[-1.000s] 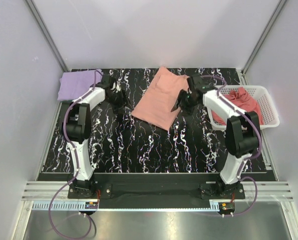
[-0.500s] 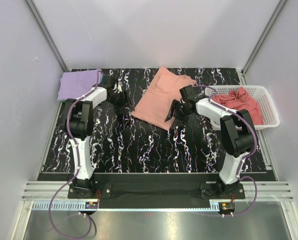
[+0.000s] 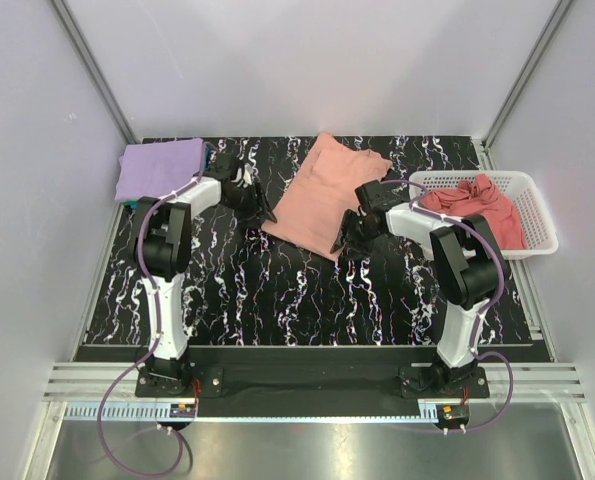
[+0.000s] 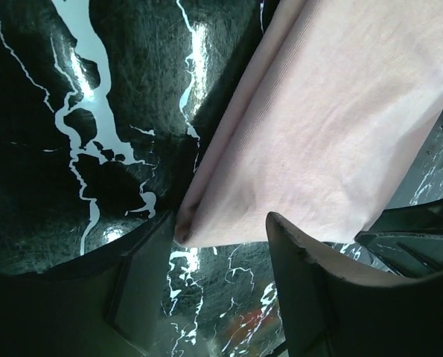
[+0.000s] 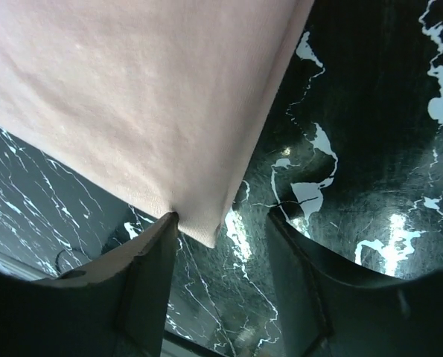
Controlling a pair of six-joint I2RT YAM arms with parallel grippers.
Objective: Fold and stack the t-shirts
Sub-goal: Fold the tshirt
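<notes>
The left gripper (image 4: 220, 223) and right gripper (image 5: 222, 219), spread, straddle salmon t-shirt (image 3: 322, 190) corners in the middle of the table.

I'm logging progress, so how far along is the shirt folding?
Done: a lavender t-shirt lies folded at the far left corner. In hand: the salmon-pink t-shirt lies partly folded in the middle, left gripper and right gripper open at its near corners. Left: finish that fold, stack it, then fold the rose-pink t-shirt crumpled in the white basket.
</notes>
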